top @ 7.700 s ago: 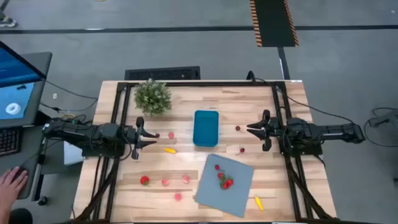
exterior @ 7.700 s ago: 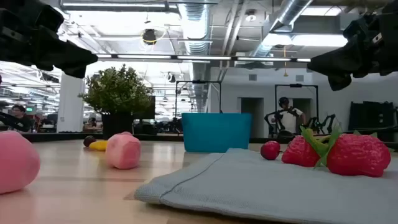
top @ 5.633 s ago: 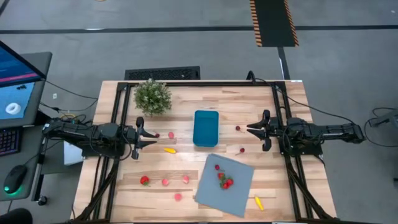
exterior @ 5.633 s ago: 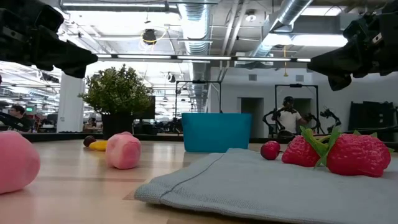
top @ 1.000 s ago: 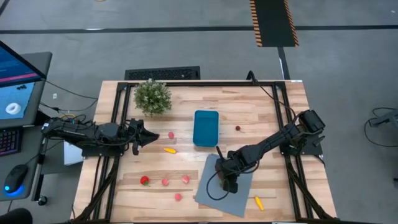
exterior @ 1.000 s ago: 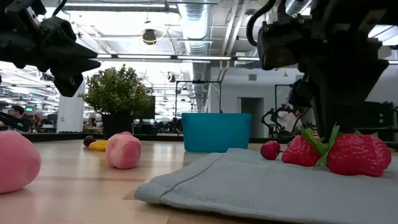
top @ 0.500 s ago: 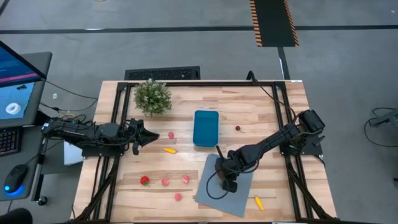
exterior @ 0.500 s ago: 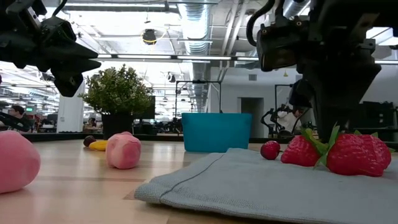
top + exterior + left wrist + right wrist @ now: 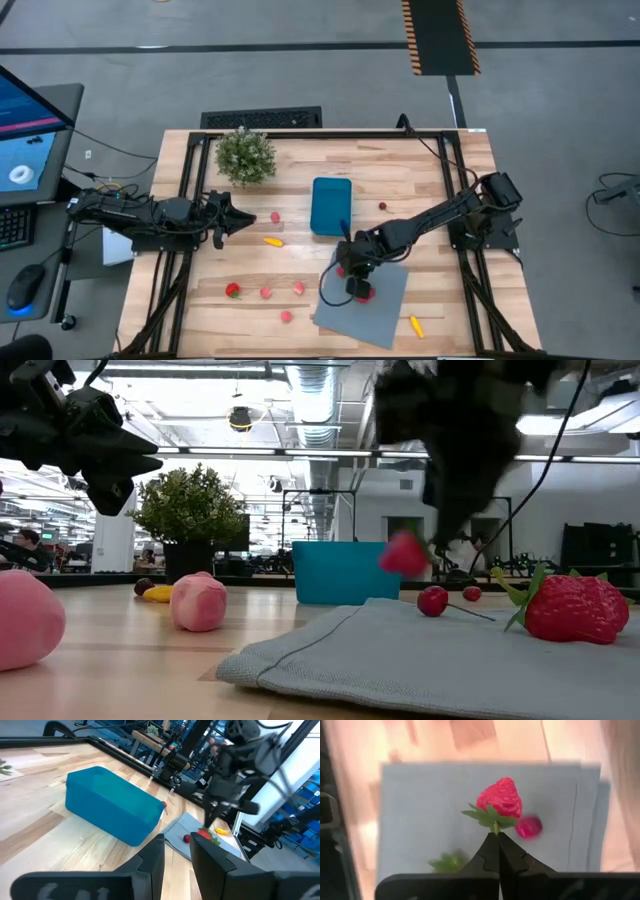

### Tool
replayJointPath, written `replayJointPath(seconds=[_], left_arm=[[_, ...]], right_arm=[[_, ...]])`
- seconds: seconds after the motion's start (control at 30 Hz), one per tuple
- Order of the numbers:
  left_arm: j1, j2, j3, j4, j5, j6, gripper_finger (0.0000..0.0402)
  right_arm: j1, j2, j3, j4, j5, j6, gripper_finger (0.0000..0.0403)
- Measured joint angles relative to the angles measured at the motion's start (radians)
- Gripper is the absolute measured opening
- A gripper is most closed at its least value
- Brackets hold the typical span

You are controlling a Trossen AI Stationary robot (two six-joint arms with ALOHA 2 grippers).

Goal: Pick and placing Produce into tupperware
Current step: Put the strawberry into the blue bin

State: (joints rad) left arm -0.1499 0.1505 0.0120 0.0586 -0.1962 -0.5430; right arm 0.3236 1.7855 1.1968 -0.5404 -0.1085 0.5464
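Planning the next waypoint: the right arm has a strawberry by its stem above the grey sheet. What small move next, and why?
Probably carry it toward the teal tub. The right gripper is shut on the strawberry stem, already lifted off the grey sheet, and the tub stands just beyond.

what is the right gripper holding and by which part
The right gripper holds a red strawberry by its green stem, lifted above the grey cloth.

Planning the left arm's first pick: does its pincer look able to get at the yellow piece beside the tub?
Probably yes. The left pincer hangs near the yellow piece, with only bare table between; the tub stands aside.
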Motion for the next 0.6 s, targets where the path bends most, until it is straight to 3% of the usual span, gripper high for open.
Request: replayJointPath(seconds=[0.27, 0.6], left_arm=[[0.0, 0.0, 0.0, 0.004, -0.049, 0.007, 0.0083], [0.0, 0.0, 0.029, 0.079, 0.044, 0.071, 0.0083]], right_arm=[[-0.065, -0.011, 0.108, 0.075, 0.056, -0.087, 0.0011], [-0.131, -0.267, 0.035, 0.227, 0.252, -0.219, 0.001]])
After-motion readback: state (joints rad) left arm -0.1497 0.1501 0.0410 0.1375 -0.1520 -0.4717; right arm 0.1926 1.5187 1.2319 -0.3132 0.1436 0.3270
